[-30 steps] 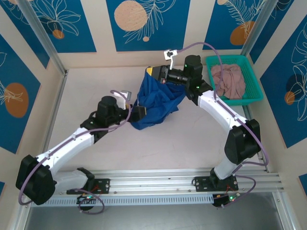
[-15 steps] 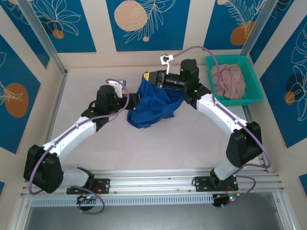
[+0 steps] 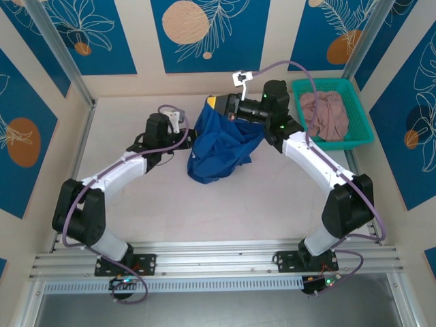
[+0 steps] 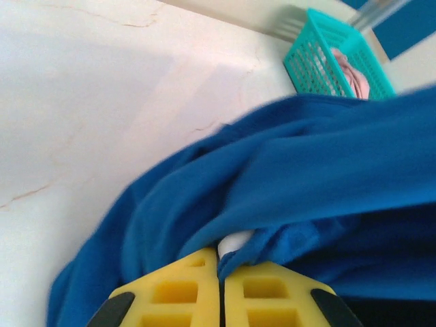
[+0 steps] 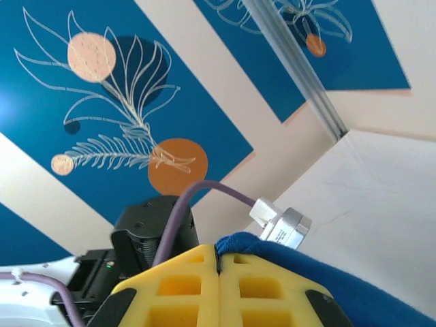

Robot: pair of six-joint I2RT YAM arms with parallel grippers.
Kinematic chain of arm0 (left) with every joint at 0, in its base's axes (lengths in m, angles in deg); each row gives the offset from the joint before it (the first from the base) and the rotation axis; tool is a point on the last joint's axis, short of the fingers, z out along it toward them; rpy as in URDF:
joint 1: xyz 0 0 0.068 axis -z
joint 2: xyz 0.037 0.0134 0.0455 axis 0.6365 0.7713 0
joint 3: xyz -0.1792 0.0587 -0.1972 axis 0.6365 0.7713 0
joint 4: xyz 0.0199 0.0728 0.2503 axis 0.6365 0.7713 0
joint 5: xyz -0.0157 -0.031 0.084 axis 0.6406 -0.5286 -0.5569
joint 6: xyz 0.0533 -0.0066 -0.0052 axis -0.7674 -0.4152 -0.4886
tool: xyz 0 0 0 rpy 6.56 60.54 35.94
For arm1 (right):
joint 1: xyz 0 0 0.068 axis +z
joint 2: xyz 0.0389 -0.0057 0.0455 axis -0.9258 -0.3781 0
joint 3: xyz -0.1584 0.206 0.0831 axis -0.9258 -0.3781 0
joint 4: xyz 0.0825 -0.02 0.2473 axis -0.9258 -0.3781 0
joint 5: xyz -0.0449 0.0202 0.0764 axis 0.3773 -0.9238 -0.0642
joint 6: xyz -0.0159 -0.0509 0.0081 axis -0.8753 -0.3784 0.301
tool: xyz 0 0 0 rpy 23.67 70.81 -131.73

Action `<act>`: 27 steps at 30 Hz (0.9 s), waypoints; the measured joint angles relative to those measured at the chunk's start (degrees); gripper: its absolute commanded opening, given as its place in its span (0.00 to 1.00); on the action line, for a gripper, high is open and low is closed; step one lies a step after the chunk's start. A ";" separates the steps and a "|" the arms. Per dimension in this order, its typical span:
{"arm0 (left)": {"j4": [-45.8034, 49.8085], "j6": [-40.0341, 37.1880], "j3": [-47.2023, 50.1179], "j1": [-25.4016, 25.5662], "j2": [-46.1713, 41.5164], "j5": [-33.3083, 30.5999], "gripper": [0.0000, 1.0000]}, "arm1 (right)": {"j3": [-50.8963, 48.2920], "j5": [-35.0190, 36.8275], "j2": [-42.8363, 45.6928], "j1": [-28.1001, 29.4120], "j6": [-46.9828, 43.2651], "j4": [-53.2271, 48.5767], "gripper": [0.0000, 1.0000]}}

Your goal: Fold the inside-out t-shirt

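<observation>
Left end effector (image 4: pixel 221 262) clenched, jaws together on a fold of the inside-out t-shirt (image 3: pixel 221 146). A small white scrap (image 4: pixel 235 240) is pinched in with it, maybe the label, can't tell. The grip is on the shirt's 9 o'clock edge. Right end effector (image 5: pixel 218 255) also clenched, on cloth at the shirt's 12 o'clock end, held up off the desk (image 3: pixel 259 197). The fabric hangs from it toward 6 o'clock, lower end bunched on the surface. My read: two grips on separate edges so they can pull apart and spread it flat. It's a crumpled heap now, nothing folded yet. Shirt sits at about 12 o'clock on the desk, between the arms. Basket (image 3: pixel 366 133) with the pink garment (image 3: pixel 325 114) is at 2 o'clock, well apart, not in play. Risk: either grip may hold more than one layer, then it won't open out
</observation>
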 measured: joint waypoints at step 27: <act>-0.11 -14.88 13.55 20.33 -27.02 -20.61 0.76 | 10.86 15.72 -4.04 3.69 7.58 -6.34 0.00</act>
